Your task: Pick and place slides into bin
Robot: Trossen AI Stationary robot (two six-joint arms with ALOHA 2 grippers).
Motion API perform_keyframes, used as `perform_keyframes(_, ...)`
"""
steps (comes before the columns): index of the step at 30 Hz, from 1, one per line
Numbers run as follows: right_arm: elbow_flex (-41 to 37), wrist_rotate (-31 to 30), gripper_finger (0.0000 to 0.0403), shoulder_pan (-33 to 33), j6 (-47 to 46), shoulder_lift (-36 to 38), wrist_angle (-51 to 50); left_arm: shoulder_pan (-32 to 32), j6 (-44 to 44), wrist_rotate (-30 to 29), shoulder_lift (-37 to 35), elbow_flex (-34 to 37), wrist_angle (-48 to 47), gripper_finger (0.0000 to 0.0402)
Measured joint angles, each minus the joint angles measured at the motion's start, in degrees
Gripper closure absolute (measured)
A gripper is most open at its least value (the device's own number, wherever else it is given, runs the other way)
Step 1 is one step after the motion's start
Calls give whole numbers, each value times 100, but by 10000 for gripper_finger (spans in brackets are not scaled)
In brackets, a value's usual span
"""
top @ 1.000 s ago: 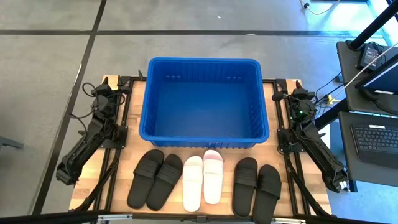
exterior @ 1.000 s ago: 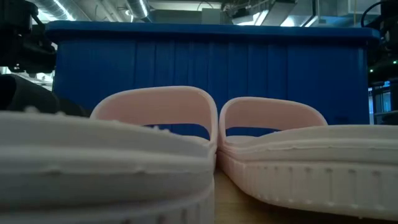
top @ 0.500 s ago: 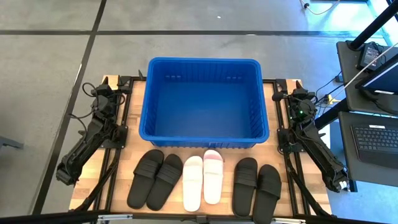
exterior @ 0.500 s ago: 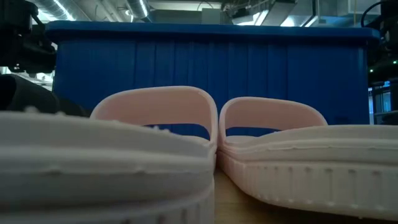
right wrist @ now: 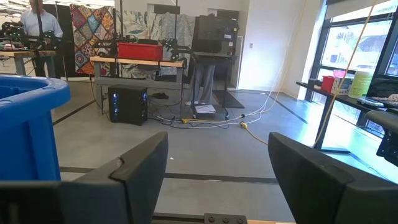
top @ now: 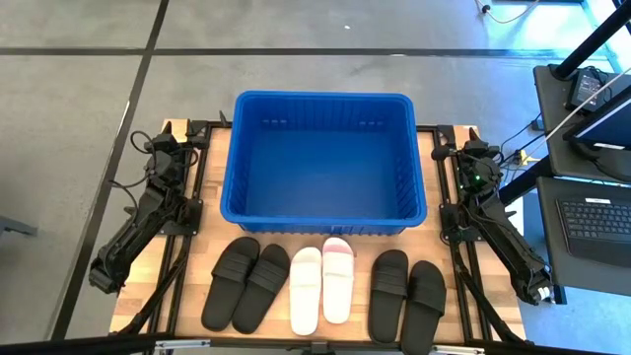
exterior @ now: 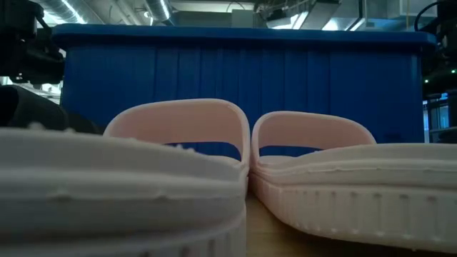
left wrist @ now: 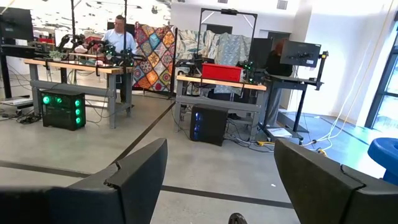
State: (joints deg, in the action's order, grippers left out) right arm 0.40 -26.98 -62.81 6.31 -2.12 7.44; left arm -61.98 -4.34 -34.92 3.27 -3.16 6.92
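Observation:
The blue bin [top: 323,163] stands on the wooden table's far half, nothing showing inside it. Along the near edge lie the slides, soles down: a black pair [top: 246,284] on the left, a pale pink and white pair [top: 321,286] in the middle, a black pair [top: 406,294] on the right. In the low view the pale pair [exterior: 178,135] fills the foreground before the bin's wall [exterior: 243,71]. My left gripper [left wrist: 217,180] is open beside the bin's far left corner [top: 163,148]. My right gripper [right wrist: 217,174] is open beside its far right corner [top: 471,153]. Both point past the far edge.
Both arms lie folded along the table's left and right edges. A desk with a laptop [top: 592,217] stands just right of the table. Beyond the far edge there is open floor, then workbenches [left wrist: 81,62] with a person [left wrist: 118,34] behind them.

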Motion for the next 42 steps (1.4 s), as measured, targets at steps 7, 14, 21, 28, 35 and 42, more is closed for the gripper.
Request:
perform_keyframes(7,0,2,125,0,-266,1,2,2,0,0,-1,-2,0,111)
perform_keyframes(14,0,950,125,0,-344,-2,379,1,0,7,-1,0,0,111)
perform_keyframes(21,90,1820,125,0,-182,-3,1107,0,-2,135,0,-2,0,111)
perform_keyframes(28,1006,3351,125,0,-320,-3,1155,1,-2,433,-1,-1,7,111)
perform_keyframes(35,2231,3954,125,0,-337,-37,864,1,-8,603,-1,0,13,111)
perform_keyframes(42,3107,3484,125,-2,-847,-600,790,1,-7,614,-1,0,60,111)
